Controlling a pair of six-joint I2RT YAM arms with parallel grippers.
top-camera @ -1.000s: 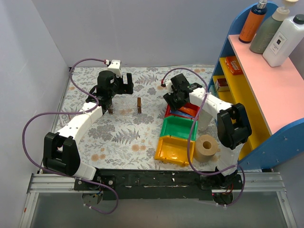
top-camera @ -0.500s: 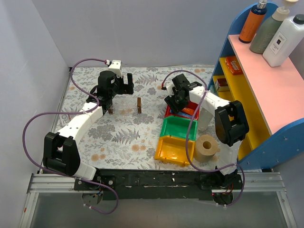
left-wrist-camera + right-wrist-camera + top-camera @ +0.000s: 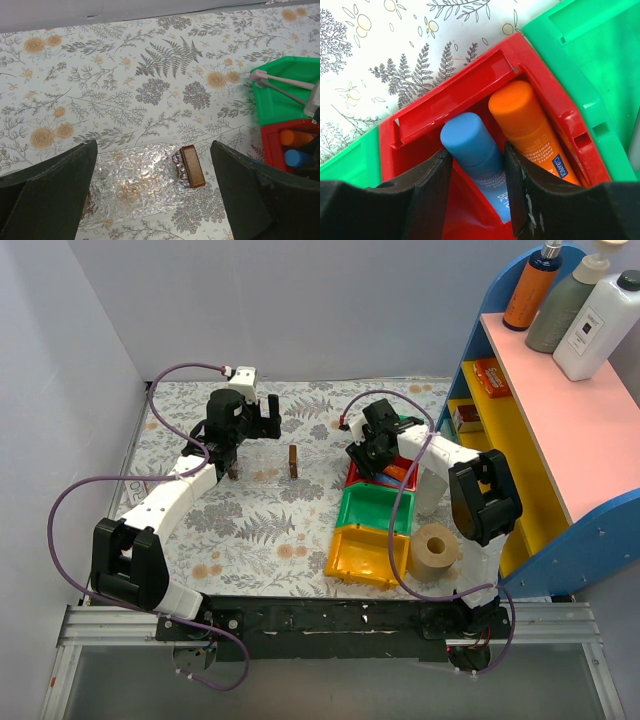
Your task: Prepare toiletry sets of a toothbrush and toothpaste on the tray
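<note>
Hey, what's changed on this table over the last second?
The right pincer sank slightly lower into the red bin as its elbow swung left. It now straddles the blue toothpaste; I cannot tell whether it grips yet. The left pincer stayed open above the tray. Nothing else moved.

The toothpaste (image 3: 472,145) has a smooth, matt blue plastic skin, and the orange tube (image 3: 525,120) looks the same. The red bin (image 3: 445,107) and the green bin (image 3: 580,50) are hard, glossy plastic. The tray (image 3: 135,175) is thin clear plastic, crinkled and glinting, with a matt brown end piece (image 3: 192,166), perhaps wood. The counter (image 3: 125,75) has a matt printed cover.
</note>
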